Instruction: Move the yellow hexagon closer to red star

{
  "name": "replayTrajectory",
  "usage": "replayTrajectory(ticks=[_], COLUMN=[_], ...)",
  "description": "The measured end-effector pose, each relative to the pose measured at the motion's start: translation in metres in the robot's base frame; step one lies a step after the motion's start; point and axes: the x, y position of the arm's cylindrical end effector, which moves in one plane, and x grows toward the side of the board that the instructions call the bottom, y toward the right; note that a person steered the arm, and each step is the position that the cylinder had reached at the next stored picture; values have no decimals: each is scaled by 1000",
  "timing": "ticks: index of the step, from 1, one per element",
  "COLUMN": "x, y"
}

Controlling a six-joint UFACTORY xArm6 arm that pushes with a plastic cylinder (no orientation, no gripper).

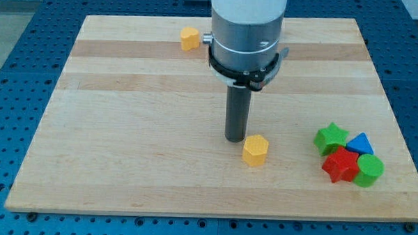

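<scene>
The yellow hexagon [255, 150] lies on the wooden board [125, 128], right of centre toward the view's bottom. My tip [235, 139] stands just to its upper left, close to or touching it. The red star [340, 165] lies at the view's lower right, well to the right of the hexagon, packed in a cluster with a green star [329, 137], a blue triangle [361, 144] and a green round block [369, 170].
A second yellow block [190, 38] sits near the board's top edge, left of the arm's body [247, 35]. The board rests on a blue perforated table [15, 69].
</scene>
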Motion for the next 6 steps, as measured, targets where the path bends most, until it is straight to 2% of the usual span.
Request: replayTrajectory(ticks=[2, 4, 6], x=[13, 26, 35], y=[68, -10, 40])
